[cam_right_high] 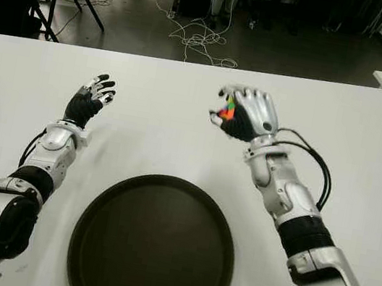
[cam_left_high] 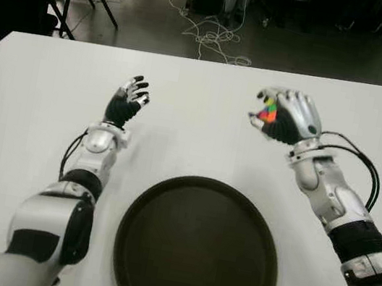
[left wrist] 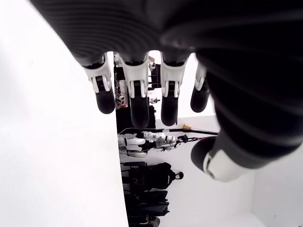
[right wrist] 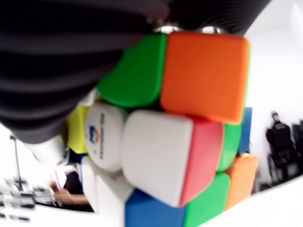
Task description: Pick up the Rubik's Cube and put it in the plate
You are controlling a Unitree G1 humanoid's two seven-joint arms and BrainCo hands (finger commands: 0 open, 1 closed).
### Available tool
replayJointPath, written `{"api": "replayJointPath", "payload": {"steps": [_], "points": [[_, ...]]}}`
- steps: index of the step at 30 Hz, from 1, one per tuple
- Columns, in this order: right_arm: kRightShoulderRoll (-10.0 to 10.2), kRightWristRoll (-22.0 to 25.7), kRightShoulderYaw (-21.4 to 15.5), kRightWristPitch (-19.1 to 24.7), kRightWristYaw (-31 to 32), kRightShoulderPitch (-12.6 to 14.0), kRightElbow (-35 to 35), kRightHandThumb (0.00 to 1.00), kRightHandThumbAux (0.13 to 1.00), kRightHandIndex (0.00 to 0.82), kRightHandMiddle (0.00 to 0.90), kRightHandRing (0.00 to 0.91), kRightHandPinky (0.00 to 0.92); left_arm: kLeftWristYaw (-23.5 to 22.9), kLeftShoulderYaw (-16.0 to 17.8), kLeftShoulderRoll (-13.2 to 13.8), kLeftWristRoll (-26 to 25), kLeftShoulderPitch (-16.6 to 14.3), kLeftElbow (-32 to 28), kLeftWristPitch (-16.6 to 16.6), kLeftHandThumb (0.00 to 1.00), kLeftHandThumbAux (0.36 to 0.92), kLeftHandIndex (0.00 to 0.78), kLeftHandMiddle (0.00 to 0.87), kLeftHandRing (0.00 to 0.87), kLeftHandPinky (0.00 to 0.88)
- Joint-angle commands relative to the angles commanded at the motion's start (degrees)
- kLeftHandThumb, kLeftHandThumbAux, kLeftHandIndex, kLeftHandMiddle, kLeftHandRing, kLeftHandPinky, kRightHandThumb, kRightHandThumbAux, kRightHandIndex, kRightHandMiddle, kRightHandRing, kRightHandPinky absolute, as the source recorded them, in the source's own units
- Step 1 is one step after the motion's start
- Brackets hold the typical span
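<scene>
Two hands up over the white table: the right hand, upper right of centre, wraps its glossy silver fingers around the Rubik's Cube, rounded colourful tiles showing. Left hand hangs open, fingers spread. Round, dark, matte plate sits low centre.

Glossy plastic Rubik's Cube, matt plate
</scene>
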Motion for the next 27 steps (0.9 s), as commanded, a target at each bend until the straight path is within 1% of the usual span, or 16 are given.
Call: {"api": "replayJointPath", "payload": {"steps": [4, 13, 16, 19, 21, 23, 25, 27], "points": [[0.2, 0.2, -0.3, 0.2, -0.3, 0.3, 0.0, 0.820, 0.701, 0.365, 0.493, 0.477, 0.434, 0.0, -0.1, 0.0, 0.2, 0.0, 0.0, 0.0, 0.064, 0.673, 0.115, 0.166, 0.128, 0.098], [0.5, 0.4, -0.9, -0.3, -1.6, 0.3, 1.3, 0.820, 0.701, 0.364, 0.496, 0.477, 0.407, 0.6, -0.4, 0.1, 0.5, -0.1, 0.1, 0.4, 0.061, 0.671, 0.120, 0.168, 0.124, 0.090], [0.6, 0.3, -1.4, -1.4, -4.0, 0.4, 1.9, 0.820, 0.701, 0.365, 0.496, 0.482, 0.411, 0.3, -0.2, 0.1, 0.2, -0.2, 0.1, 0.8, 0.061, 0.672, 0.120, 0.167, 0.122, 0.085], [0.8, 0.2, -1.8, -2.6, -7.1, 0.4, 2.6, 0.820, 0.700, 0.365, 0.501, 0.509, 0.448, 0.0, 0.0, 0.1, 0.0, -0.2, 0.1, 1.0, 0.062, 0.676, 0.117, 0.168, 0.124, 0.091], [0.9, 0.3, -2.0, -3.5, -8.7, 0.4, 3.0, 0.820, 0.700, 0.366, 0.504, 0.521, 0.462, 0.0, 0.0, 0.1, 0.0, -0.1, 0.1, 0.7, 0.063, 0.679, 0.115, 0.168, 0.126, 0.096], [1.1, 0.7, -2.4, -5.3, -10.9, 0.4, 3.8, 0.821, 0.700, 0.367, 0.506, 0.536, 0.486, 0.1, -0.2, 0.1, 0.2, 0.0, 0.0, 0.2, 0.064, 0.683, 0.115, 0.170, 0.129, 0.101], [1.9, 1.2, -2.4, -6.7, -12.2, 0.3, 4.6, 0.822, 0.699, 0.371, 0.510, 0.562, 0.535, 0.2, -0.3, 0.1, 0.4, 0.1, 0.0, -0.2, 0.067, 0.688, 0.117, 0.172, 0.131, 0.103], [3.8, 1.0, -1.2, -7.9, -13.5, 0.7, 5.9, 0.823, 0.698, 0.372, 0.514, 0.577, 0.562, 0.3, -0.5, 0.2, 0.6, 0.1, 0.0, -0.4, 0.067, 0.689, 0.116, 0.172, 0.130, 0.102]]}}
